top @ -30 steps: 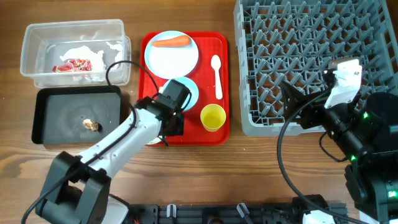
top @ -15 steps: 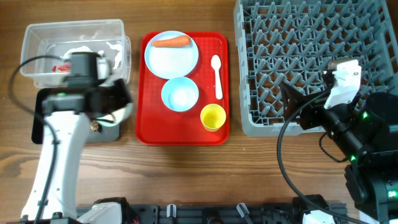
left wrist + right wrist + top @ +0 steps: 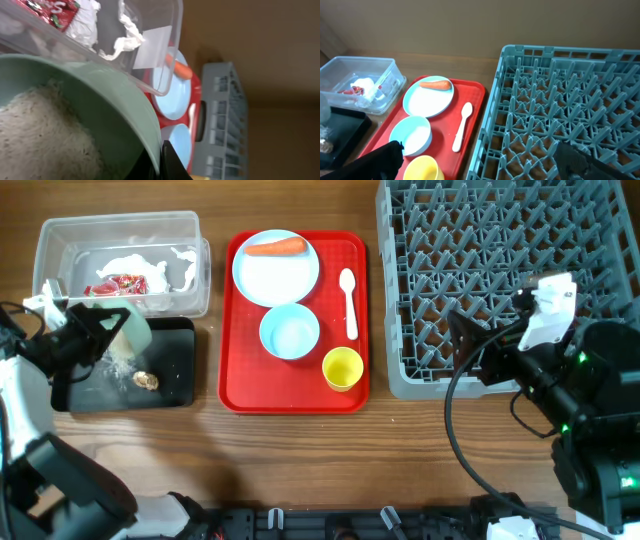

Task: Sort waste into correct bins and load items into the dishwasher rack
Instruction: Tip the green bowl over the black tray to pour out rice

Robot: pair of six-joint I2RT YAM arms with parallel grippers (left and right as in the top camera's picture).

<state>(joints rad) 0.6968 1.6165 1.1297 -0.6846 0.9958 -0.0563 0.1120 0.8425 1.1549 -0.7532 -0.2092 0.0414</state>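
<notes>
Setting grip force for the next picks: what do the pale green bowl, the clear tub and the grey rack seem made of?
Pale green bowl: probably plastic or melamine, satin finish; opaque even colour, soft sheen, thin rim. Clear tub: thin transparent plastic, glossy; contents show through its walls. Grey rack: moulded plastic, dull; uniform grid with upright pegs.

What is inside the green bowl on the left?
White rice fills much of the green bowl. It covers the bottom, so anything under it cannot be seen.
</notes>
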